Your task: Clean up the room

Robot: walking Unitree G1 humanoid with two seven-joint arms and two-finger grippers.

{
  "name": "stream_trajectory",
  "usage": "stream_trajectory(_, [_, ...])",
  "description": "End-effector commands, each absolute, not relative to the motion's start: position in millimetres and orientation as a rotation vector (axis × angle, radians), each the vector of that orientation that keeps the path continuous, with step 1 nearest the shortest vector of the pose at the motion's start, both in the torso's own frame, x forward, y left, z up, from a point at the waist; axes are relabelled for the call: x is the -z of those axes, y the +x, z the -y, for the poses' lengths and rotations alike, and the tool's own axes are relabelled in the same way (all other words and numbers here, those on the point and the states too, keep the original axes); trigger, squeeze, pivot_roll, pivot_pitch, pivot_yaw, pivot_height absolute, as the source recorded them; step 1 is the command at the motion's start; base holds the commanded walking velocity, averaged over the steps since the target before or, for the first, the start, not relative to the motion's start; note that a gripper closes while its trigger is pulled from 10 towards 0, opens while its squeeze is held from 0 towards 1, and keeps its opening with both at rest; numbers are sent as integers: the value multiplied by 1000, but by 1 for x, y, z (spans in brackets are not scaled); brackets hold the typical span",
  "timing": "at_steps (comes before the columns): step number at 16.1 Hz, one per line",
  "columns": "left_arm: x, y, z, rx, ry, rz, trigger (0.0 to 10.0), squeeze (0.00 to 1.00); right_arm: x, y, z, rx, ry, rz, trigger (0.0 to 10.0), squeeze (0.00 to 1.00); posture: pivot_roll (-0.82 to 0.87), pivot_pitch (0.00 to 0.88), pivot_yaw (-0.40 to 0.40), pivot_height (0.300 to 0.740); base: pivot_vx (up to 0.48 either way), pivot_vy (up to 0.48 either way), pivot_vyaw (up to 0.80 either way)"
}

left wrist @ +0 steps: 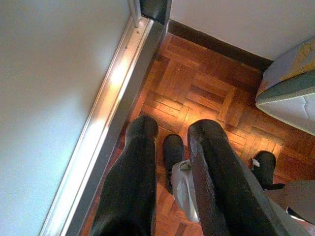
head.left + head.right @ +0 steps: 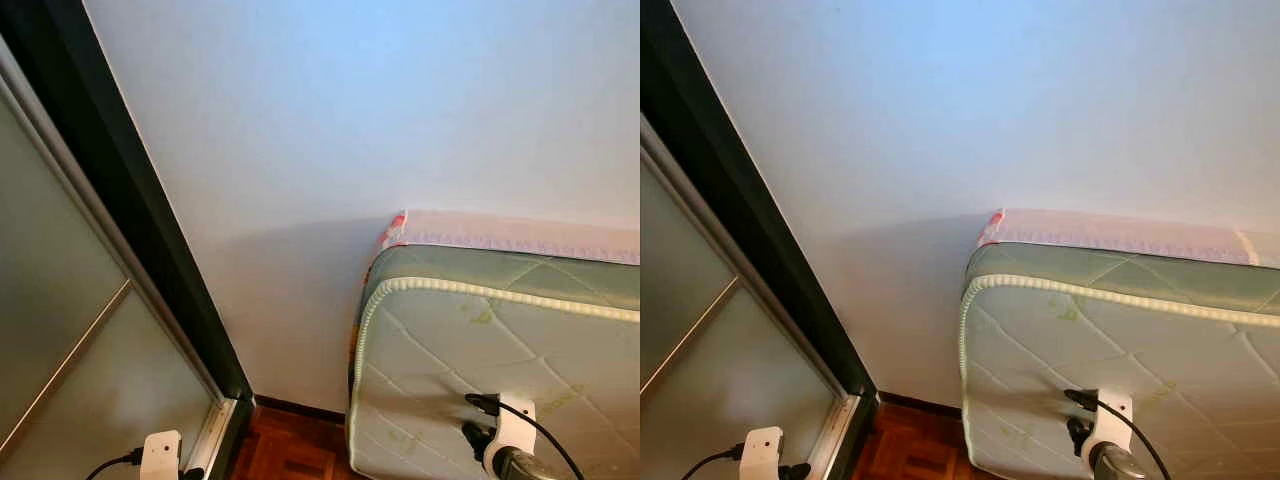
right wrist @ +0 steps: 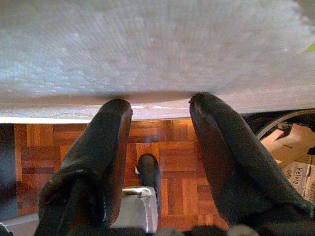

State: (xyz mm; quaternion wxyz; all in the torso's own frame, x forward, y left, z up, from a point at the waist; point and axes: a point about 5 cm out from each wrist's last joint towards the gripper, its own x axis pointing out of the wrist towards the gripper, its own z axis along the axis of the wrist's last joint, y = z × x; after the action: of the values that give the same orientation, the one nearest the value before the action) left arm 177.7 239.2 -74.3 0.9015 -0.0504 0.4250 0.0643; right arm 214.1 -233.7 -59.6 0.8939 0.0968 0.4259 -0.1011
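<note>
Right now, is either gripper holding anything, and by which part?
Nothing is held. The left gripper is open over the parquet floor; the right gripper is open beside the mattress, with nothing between its fingers.

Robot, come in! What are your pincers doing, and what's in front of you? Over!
Left pincer open, empty, above the wooden floor. Right pincer open, empty, by the mattress. Ahead: wall, sliding door. Nothing picked up yet.

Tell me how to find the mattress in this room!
Look at the plain white wall ahead and follow it down toward the wooden floor. Right of the dark sliding-door frame, the mattress stands on its edge against the wall. Nothing else has its pale quilted diamond stitching, green side band and corded trim.
</note>
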Motion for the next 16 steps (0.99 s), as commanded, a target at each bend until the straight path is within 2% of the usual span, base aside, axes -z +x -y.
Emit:
stream_trajectory(1, [75, 175, -244, -141, -87, -895, 10000, 0, 51, 228, 233, 195, 185, -835, 10000, 0, -56, 0, 45, 740, 0, 0, 0])
stream_trajectory(9, [76, 173, -243, -144, -91, -898, 10000, 0, 53, 225, 234, 186, 177, -852, 10000, 0, -59, 0, 46, 740, -90, 0, 0])
stream_trajectory(16, [77, 171, -242, -142, -94, -900, 10000, 0, 53, 224, 235, 179, 163, -856, 10000, 0, -59, 0, 39, 740, -254, 0, 0])
